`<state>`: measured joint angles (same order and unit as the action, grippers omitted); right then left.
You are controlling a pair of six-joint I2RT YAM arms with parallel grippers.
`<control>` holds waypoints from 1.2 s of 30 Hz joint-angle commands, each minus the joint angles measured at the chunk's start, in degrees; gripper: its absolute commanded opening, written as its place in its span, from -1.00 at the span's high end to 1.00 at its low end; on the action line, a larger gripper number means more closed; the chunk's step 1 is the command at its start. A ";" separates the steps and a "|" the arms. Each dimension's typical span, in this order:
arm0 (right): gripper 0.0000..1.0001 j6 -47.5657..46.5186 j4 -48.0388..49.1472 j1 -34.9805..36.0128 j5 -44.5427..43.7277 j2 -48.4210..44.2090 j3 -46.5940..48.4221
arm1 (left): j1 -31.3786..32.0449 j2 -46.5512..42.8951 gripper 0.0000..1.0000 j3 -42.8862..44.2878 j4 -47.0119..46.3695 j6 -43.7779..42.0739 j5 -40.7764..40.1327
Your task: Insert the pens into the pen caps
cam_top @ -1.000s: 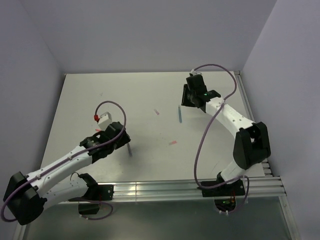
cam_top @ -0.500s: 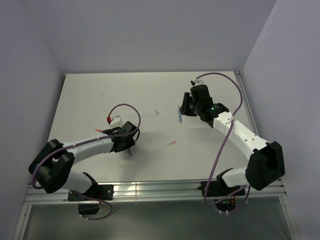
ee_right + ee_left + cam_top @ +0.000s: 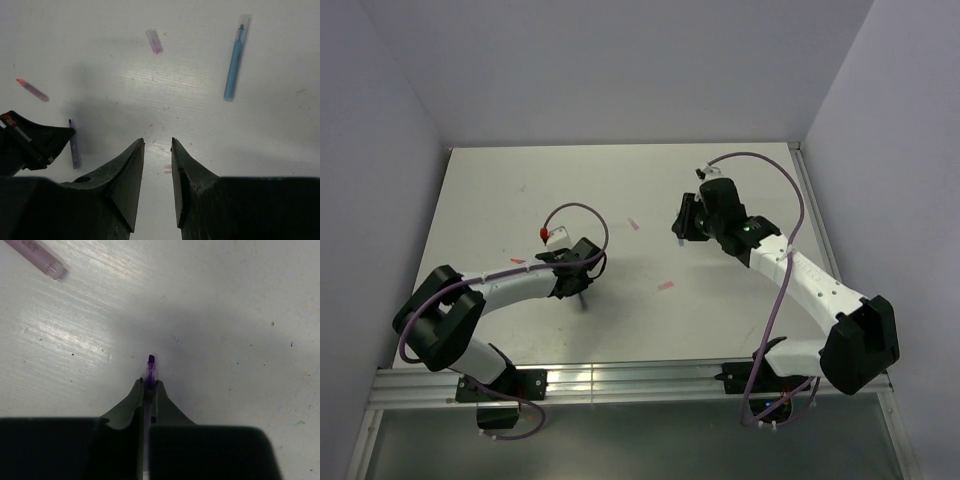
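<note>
A scuffed, speckled off-white table (image 3: 490,200) sits boxed by plain lavender walls (image 3: 620,70) behind and at both sides; ribbed aluminium rails (image 3: 640,382) edge its near side; light soft, even.

Both arms share one build. The left arm (image 3: 510,288) and the right arm (image 3: 810,285) have glossy white link shells joined by chunky matte-black joint housings, the largest being the blocky black elbow housing (image 3: 860,340) on the right arm. A thin mauve cable (image 3: 752,155) loops free above the right wrist and trails along the arm; a matching mauve loop (image 3: 582,209) rises from the left wrist. A small white block with a red tip (image 3: 555,236) sits on the left wrist. A tiny green light (image 3: 747,227) glows on the right arm's black wrist housing. The left gripper (image 3: 150,385) has black fingers tapering to thin tips. The right gripper (image 3: 157,142) has smooth, black, wedge-shaped fingers.
</note>
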<state>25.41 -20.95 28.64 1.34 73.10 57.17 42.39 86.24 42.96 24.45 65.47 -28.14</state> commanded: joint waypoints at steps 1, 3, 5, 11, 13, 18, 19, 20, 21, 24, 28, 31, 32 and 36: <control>0.28 0.61 2.49 0.62 3.04 -3.05 -1.17 | -0.12 1.57 0.99 0.63 -0.80 0.36 0.81; 0.28 0.87 3.02 1.41 4.54 -4.28 -1.88 | -0.12 0.43 0.99 0.98 -0.89 0.18 0.98; 0.28 1.22 4.33 1.94 8.04 -5.76 -3.28 | -0.12 -1.24 0.99 1.51 -0.37 0.18 1.07; 0.11 2.54 13.03 2.65 23.93 -11.22 -9.70 | -0.12 -13.71 0.99 4.06 -3.43 -1.83 5.20; 0.04 3.33 15.22 3.17 26.42 -11.93 -10.58 | -0.12 -17.06 0.99 5.55 -5.19 -2.89 7.65; -0.06 6.84 20.77 6.50 31.52 -12.72 -11.55 | -0.12 -22.16 0.99 6.44 -12.29 -4.56 13.01; -0.07 7.20 21.91 7.47 31.18 -12.28 -11.20 | -0.12 -22.95 0.99 6.26 -13.36 -4.48 13.89; -0.07 7.29 22.53 9.48 30.74 -12.11 -10.94 | -0.12 -24.17 0.99 6.00 -14.59 -4.22 15.47; -0.07 7.63 22.97 10.37 30.13 -11.84 -10.85 | -0.12 -24.88 0.99 5.30 -15.82 -4.21 16.27; -0.08 8.95 24.99 12.31 29.94 -10.79 -10.67 | 0.06 -26.73 0.99 4.68 -18.64 -4.12 18.11; -0.11 10.01 27.01 12.84 29.77 -9.91 -10.85 | 0.06 -28.93 0.99 3.62 -20.93 -4.39 19.44; -0.14 10.45 27.45 13.28 29.51 -9.03 -10.33 | 0.15 -30.07 0.99 2.92 -21.98 -4.56 19.79; -0.15 10.45 27.45 13.45 29.16 -8.59 -10.23 | 0.23 -30.42 0.99 2.66 -22.77 -4.56 19.97; -0.19 10.89 27.80 13.81 28.54 -7.71 -9.62 | 0.67 -30.87 0.99 2.39 -23.57 -4.74 20.76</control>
<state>35.55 3.44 41.85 30.37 64.77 45.80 42.50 56.45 45.56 4.73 62.08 -9.08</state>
